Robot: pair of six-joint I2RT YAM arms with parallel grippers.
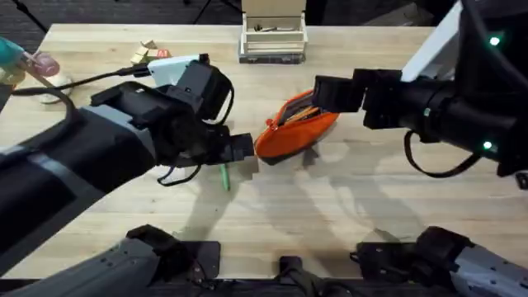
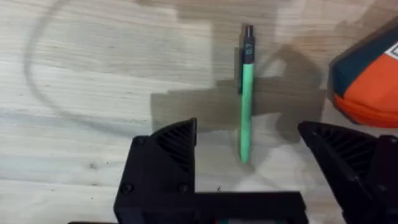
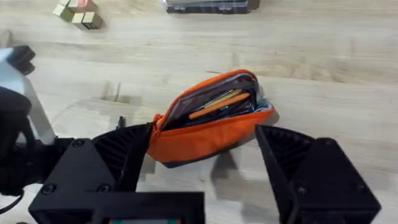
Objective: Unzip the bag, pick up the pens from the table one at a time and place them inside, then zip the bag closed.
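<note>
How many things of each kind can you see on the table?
Orange bag: 1
Green pen lying on the table: 1
Small wooden blocks: a little bunch, count unclear
Box at the far edge: 1
Total clearly counted: 3

I see the table (image 2: 93,93) as pale, matt wood with clear grain. On it, the green pen (image 2: 246,106) looks like smooth plastic. Beside the pen, the bag (image 3: 205,134) is soft orange cloth, matt, with grey lining.
</note>
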